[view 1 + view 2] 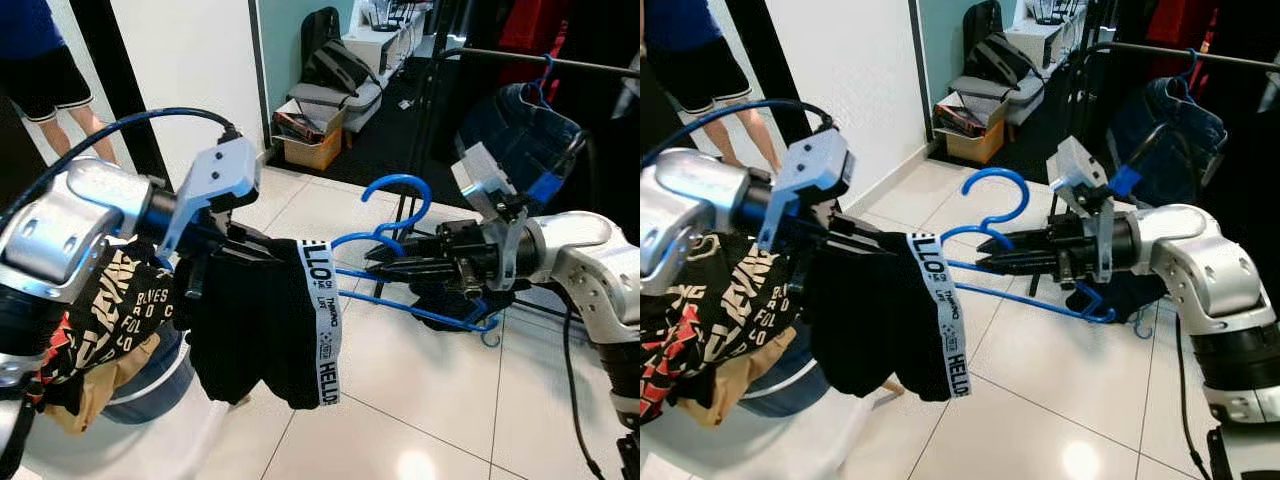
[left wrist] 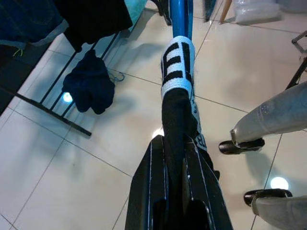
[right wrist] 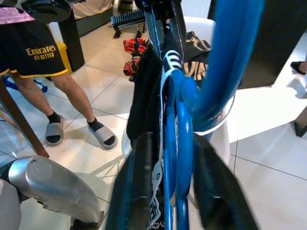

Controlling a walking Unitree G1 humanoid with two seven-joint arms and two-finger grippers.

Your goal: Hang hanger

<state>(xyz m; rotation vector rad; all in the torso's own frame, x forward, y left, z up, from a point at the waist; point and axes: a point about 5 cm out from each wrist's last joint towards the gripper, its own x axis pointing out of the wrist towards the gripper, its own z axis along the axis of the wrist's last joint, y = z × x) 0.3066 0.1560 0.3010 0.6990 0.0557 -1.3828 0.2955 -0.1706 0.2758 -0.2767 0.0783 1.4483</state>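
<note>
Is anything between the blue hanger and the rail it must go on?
Nothing visible blocks the way. The blue hanger, with black shorts draped on it, is held between the left hand and right hand. The rail lies beyond, already carrying a denim garment on another hanger.

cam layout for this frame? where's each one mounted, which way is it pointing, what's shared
Left eye view: on the head, looking forward and down; left gripper and right gripper hold the blue hanger carrying black shorts.
Right eye view: stereo twin, same scene.
Left wrist view: along its fingers, clamped on the shorts, floor below.
Right wrist view: along its fingers, around the hanger; a person's legs stand beyond.
Shared: hanger and shorts.
</note>
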